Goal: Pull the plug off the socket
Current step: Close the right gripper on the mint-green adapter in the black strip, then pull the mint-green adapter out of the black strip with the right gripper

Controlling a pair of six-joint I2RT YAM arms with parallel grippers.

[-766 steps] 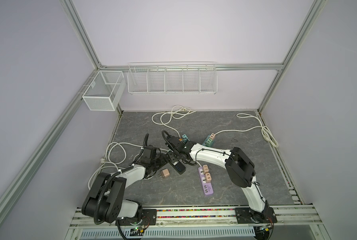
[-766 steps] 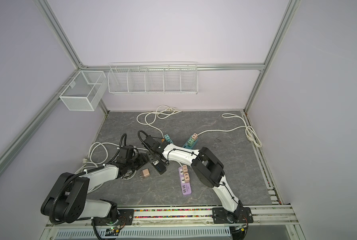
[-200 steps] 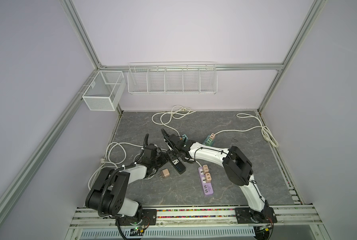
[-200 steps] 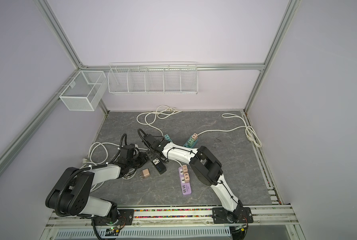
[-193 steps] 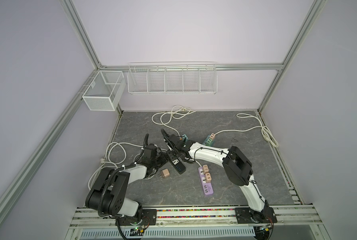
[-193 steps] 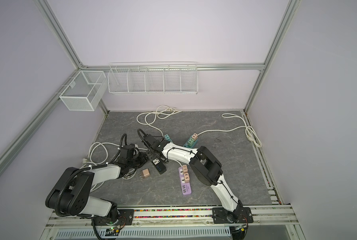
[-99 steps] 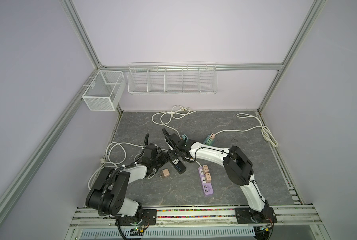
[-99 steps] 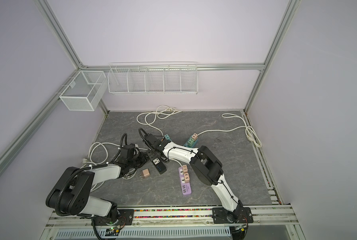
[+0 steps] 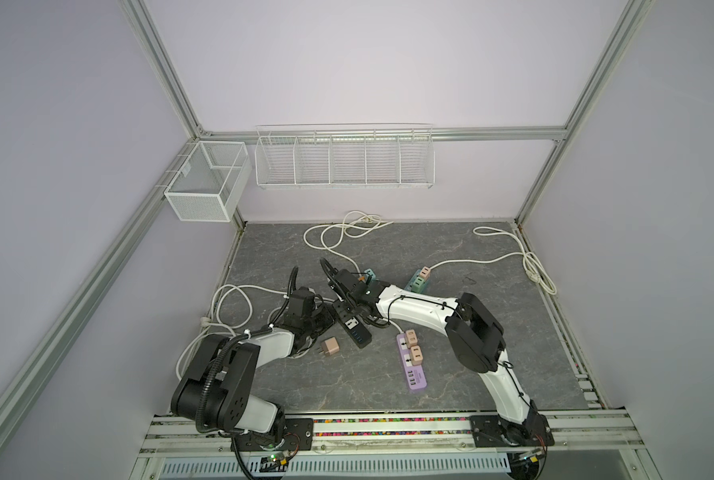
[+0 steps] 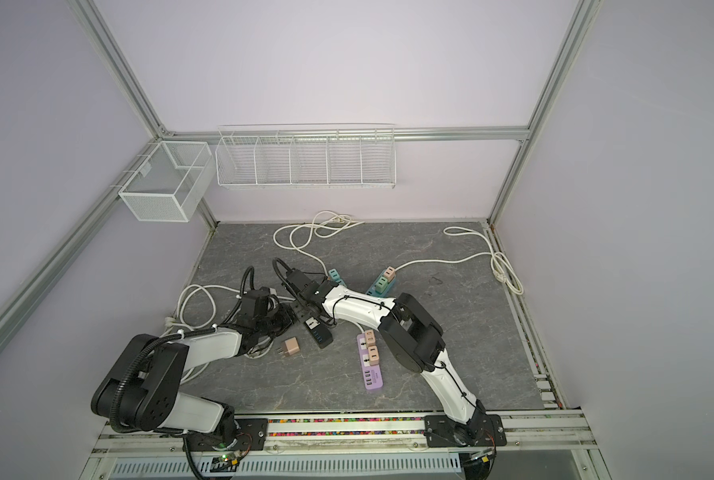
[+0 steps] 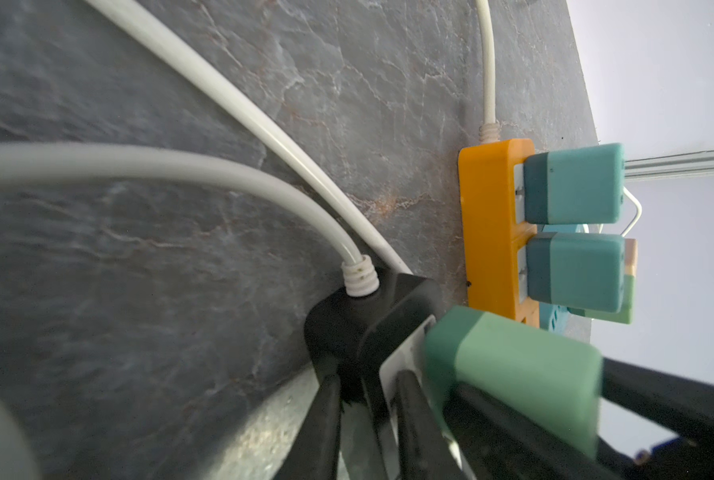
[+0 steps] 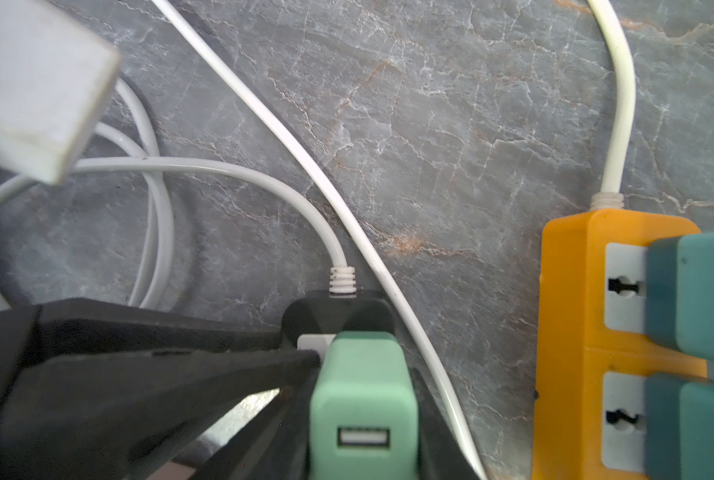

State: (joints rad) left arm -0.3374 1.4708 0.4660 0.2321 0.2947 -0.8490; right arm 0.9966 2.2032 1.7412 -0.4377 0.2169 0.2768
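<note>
The socket is a black power strip [image 9: 354, 329] [image 10: 317, 326] lying mid-table with a white cord. A mint-green plug [image 12: 363, 395] [image 11: 513, 365] sits in the strip's white face at its cord end [image 12: 338, 309]. My right gripper [image 12: 363, 419] [image 9: 345, 304] is shut on the plug, one black finger on each side. My left gripper [image 11: 368, 411] [image 9: 325, 321] is shut on the strip's edge [image 11: 347, 332] beside the plug. In both top views the two grippers hide the plug.
An orange strip [image 11: 488, 228] [image 12: 571, 332] with two teal plugs lies close beside the black one. A loose tan plug [image 9: 329, 346] and a purple strip [image 9: 414, 365] lie nearer the front. White cords [image 9: 230, 299] loop at left and back. Wire baskets [image 9: 343, 160] hang on the back wall.
Since the oldest frames the black strip has turned a little and the left gripper has come closer to its end. Over the last second the left jaws have closed slightly; the right arm stays put.
</note>
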